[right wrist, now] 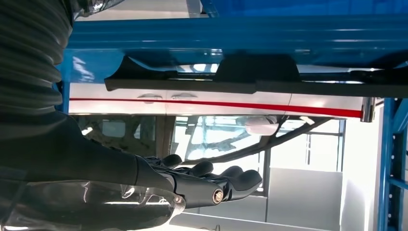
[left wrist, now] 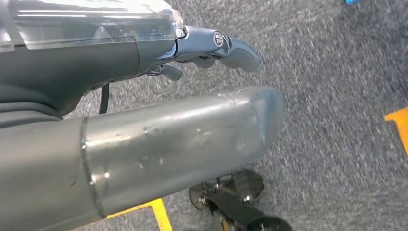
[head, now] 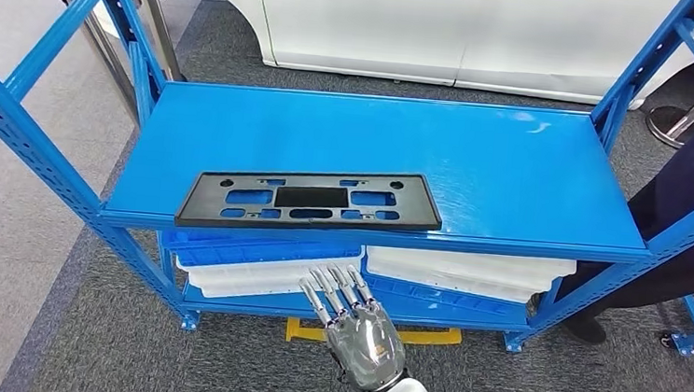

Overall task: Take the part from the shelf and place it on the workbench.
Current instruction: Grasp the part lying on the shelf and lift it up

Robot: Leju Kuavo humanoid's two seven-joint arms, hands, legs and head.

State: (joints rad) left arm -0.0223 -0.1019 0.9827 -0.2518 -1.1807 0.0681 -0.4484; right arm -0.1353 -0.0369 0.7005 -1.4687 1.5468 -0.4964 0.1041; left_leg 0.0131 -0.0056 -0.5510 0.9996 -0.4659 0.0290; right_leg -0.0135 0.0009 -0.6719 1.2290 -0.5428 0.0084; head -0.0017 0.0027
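One black part [head: 310, 200] lies flat near the front edge of the blue shelf [head: 514, 172], its long axis along that edge. The right robot hand [head: 357, 323] is in front of it, below, fingers straight, holding nothing. The left robot hand [left wrist: 211, 48] holds nothing, fingers loosely bent over the floor.

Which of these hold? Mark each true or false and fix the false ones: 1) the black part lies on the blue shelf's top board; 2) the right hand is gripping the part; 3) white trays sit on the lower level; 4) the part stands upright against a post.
1) True: the black part lies flat near the front edge of the blue shelf.
2) False: the right hand is below and in front of the shelf, holding nothing.
3) True: white trays sit there.
4) False: it lies flat.
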